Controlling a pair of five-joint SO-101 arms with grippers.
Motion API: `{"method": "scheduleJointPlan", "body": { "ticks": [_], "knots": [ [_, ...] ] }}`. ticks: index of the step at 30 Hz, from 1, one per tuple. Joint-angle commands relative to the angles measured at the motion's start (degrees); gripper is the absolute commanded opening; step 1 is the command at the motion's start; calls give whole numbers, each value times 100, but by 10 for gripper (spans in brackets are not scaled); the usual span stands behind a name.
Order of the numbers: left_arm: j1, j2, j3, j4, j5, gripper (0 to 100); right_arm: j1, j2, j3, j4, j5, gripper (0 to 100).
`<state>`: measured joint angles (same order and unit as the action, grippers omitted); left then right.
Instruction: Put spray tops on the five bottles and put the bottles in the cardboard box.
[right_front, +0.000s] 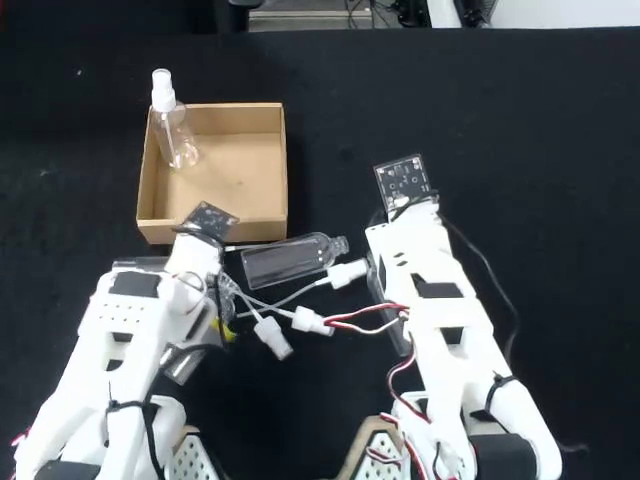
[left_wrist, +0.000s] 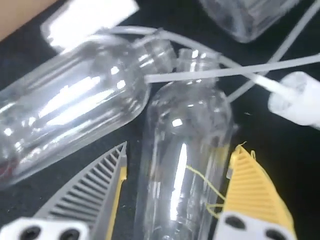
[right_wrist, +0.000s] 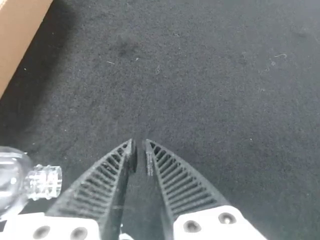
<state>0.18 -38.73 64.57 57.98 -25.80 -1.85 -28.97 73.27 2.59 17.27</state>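
1. While the left pincer (left_wrist: 180, 147) stands wide, straddling an uncapped bottle (left_wrist: 185, 115) near the middle of the worktop (right_front: 540, 150), the right pincer (right_wrist: 139, 147) hangs almost closed and empty over bare cloth.
2. One capped bottle (right_front: 175, 130) rests in the cardboard box (right_front: 284, 170), toward the far left corner.
3. Clear thin plastic looks light, slick and squashable, I judge: grip mid-body gently, clear of the threaded neck.

a black cloth (right_front: 520, 120) covers the table, with dark cables (right_front: 400, 12) lying beyond its far edge.
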Motion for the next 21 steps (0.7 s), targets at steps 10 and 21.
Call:
{"method": "scheduleJointPlan", "body": {
  "ticks": [10,21],
  "knots": [
    [1182,-35,338,0,396,45,70,-145,-31,-141,-9,11],
    [945,-35,-971,1837,44,71,62,-145,-31,-88,-44,11]
  ]
}}
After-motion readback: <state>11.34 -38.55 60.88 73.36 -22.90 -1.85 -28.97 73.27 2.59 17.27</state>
